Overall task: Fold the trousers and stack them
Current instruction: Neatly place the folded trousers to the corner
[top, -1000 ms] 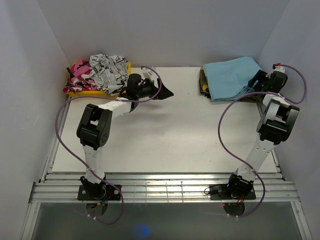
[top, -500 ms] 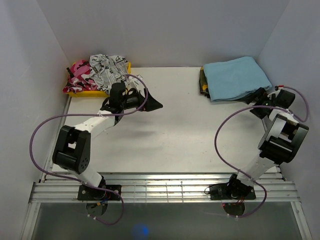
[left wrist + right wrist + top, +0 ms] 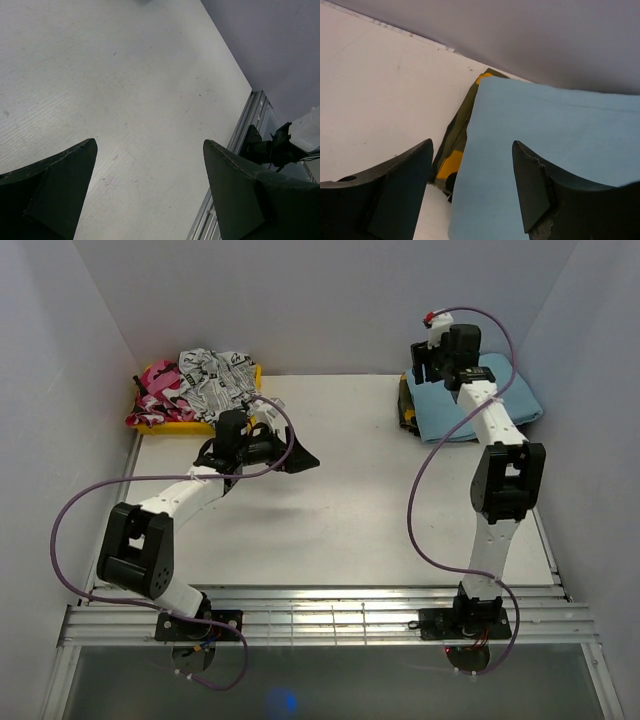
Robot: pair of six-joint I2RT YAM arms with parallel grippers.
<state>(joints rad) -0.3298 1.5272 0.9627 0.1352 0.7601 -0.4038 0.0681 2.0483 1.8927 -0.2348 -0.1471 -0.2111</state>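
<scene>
White counter (image 3: pixel 340 520), grey walls | trousers (image 3: pixel 432 405) — folded, at 1 o'clock, atop an olive-and-yellow item (image 3: pixel 452 137) | right end effector (image 3: pixel 472 145) over them, jaws apart, gripping nothing | left end effector (image 3: pixel 150 145) — wide open, empty, above counter at 10 o'clock

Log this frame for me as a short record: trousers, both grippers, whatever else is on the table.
trousers: light blue, folded, far right corner, lying on a dark and yellow garment
right gripper: open, empty, above the trousers' edge
left gripper: open, empty, over bare table
other: crumpled clothes in a yellow bin, far left corner
</scene>
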